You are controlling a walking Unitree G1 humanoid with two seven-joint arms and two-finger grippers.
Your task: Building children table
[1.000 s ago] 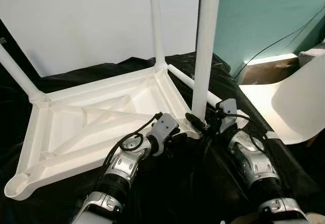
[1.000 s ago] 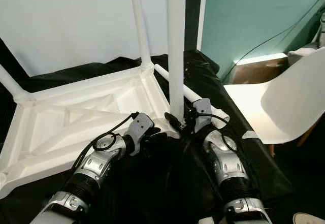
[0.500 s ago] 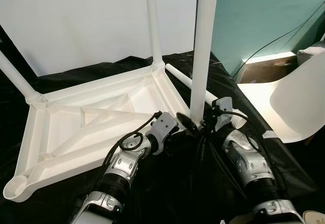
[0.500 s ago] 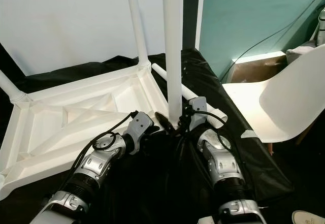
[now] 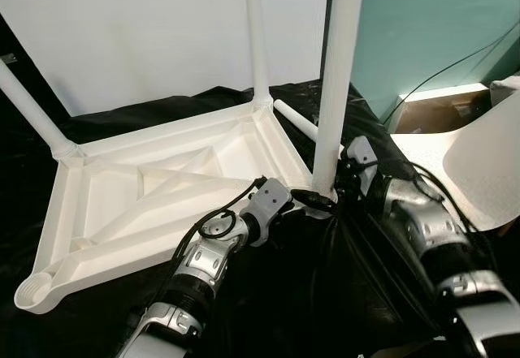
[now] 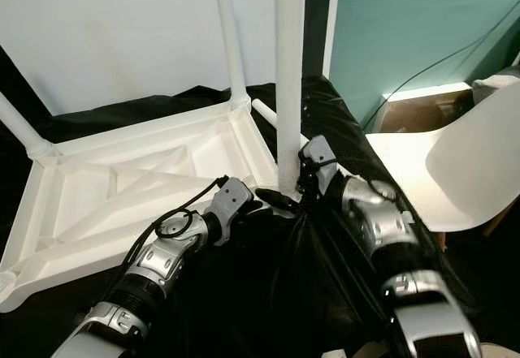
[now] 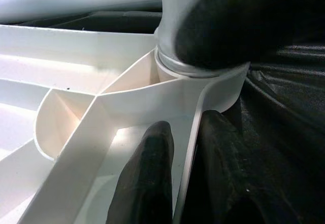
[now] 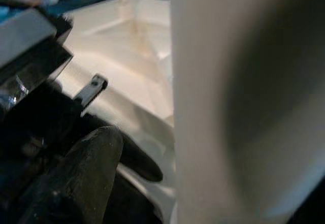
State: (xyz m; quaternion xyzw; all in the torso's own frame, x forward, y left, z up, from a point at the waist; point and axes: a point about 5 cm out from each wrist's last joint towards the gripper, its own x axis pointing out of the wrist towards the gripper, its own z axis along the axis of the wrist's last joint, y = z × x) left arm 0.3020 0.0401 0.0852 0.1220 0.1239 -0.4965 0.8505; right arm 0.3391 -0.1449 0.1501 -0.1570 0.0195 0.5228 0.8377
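Observation:
The white table top lies upside down on black cloth. Legs stand in its far-left and far-right corners. A third leg stands upright in the near-right corner socket. My right gripper is open around the base of this leg, with one finger beside it. My left gripper is shut on the table's rim just below that socket, one finger inside the rim and one outside. The near-left socket holds no leg. A loose leg lies on the cloth behind.
A white chair stands close on the right, with a cardboard box and a black cable behind it by the teal wall. A white panel leans at the back. Black cloth covers the floor.
My right forearm has swung out to the right around the upright leg while its gripper stays at the leg's base. The left gripper keeps its hold on the rim. The camera shifted slightly.

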